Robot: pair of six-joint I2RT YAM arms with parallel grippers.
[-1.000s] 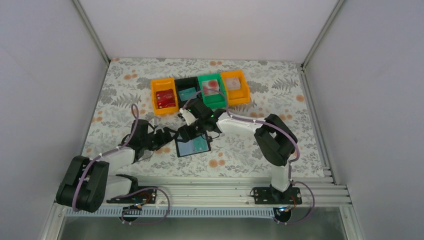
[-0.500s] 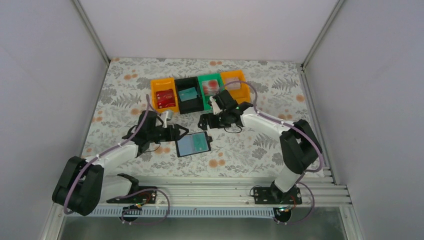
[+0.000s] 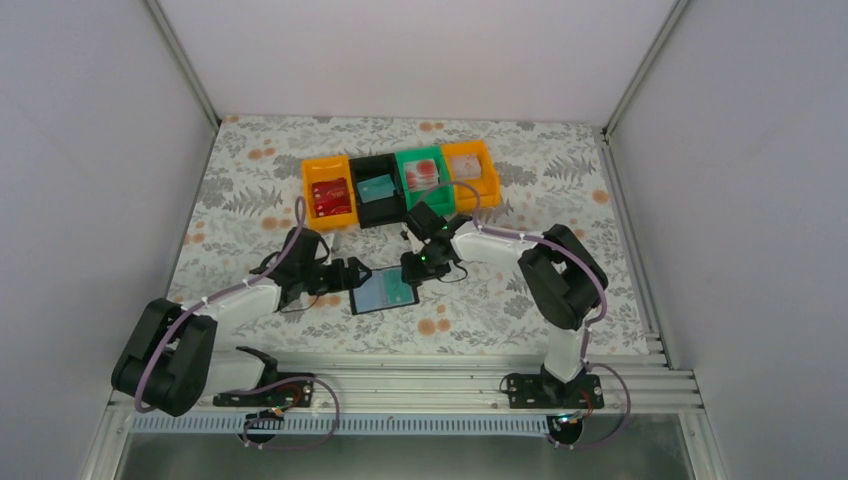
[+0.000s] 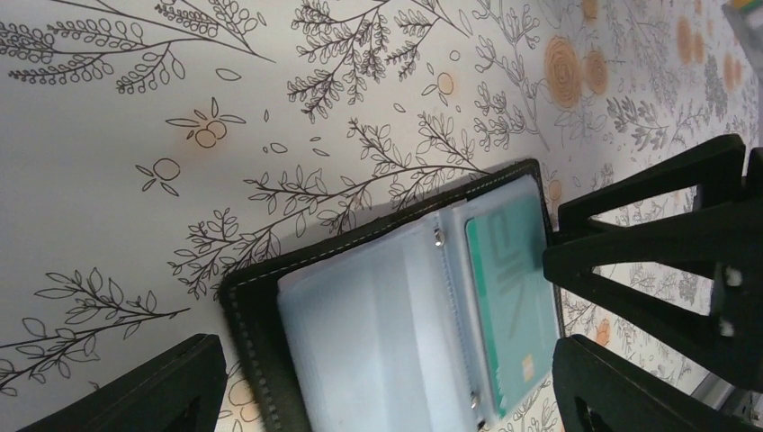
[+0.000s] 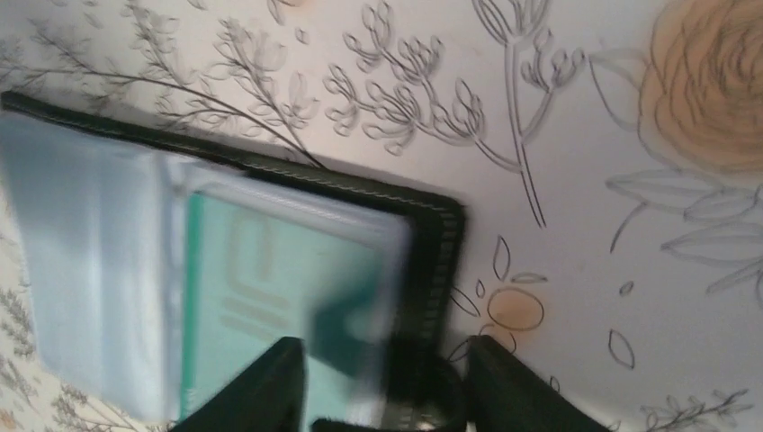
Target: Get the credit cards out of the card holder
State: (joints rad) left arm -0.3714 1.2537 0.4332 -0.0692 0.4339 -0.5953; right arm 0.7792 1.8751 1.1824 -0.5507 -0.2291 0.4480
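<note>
The card holder (image 3: 383,292) lies open on the floral table, a black wallet with pale clear sleeves. One teal credit card (image 4: 504,292) sits in its right-hand sleeve, also clear in the right wrist view (image 5: 270,297). The left-hand sleeves (image 4: 369,333) look pale and blurred. My left gripper (image 3: 350,273) is open at the wallet's left edge, its fingers (image 4: 135,387) wide to either side. My right gripper (image 3: 413,267) hangs over the far right corner. Its jaws (image 5: 387,387) stand apart, astride the black edge and small tab (image 5: 423,360).
Four bins stand in a row behind the wallet: an orange bin (image 3: 328,192) with a red card, a black bin (image 3: 378,188) with a teal card, a green bin (image 3: 423,178) and a second orange bin (image 3: 470,172). The right fingers (image 4: 648,252) show in the left wrist view.
Half a second ago the right gripper was up near the bins; it has dropped back onto the wallet's right corner. The left gripper has shifted slightly nearer the wallet's left edge.
</note>
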